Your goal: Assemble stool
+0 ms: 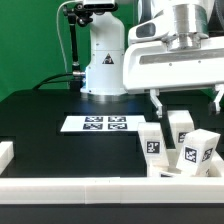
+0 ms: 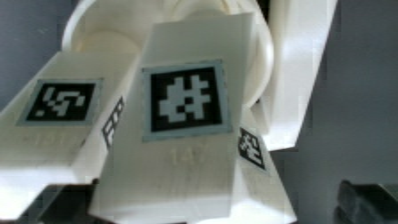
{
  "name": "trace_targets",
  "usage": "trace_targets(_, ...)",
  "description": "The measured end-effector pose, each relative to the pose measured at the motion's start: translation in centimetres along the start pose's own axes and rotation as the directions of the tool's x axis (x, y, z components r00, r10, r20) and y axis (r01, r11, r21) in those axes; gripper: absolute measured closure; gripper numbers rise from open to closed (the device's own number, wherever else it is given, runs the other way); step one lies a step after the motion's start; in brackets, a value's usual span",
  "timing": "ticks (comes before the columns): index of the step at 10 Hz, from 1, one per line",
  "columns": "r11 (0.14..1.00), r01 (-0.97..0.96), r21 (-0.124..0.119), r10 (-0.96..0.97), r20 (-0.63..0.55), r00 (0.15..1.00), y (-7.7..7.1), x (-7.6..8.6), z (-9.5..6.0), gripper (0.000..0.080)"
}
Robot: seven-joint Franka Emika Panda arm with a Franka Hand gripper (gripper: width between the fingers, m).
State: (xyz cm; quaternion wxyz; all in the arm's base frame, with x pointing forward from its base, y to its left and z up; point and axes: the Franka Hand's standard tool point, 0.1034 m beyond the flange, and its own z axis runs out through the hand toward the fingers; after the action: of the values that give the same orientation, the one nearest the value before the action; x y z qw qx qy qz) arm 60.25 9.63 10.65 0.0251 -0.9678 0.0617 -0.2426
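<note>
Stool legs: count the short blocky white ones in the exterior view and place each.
3. One short blocky white plastic leg nearest the flat white marker board; one farther back; one at the exterior view's right. More may be hidden.

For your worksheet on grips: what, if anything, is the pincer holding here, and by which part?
Nothing is held. The pincer stands open above the stool legs; in the wrist view its fingertips sit on either side of a leg without closing on it.
</note>
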Motion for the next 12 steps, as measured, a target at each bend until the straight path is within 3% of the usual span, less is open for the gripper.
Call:
trace_targets(5, 1.0, 0.019, 0.0, -0.019, 0.025, 1.0, 0.4, 1.7, -1.2, 0.0151)
trace_targets(7, 1.0, 0.02, 0.005, -0.021, 0.027, 0.999, -0.2, 1.5, -1.2, 0.0151)
trace_targets(12, 1.0, 0.024, 0.004, -0.024, 0.027, 0.999, -0.1, 1.5, -1.2, 0.0151)
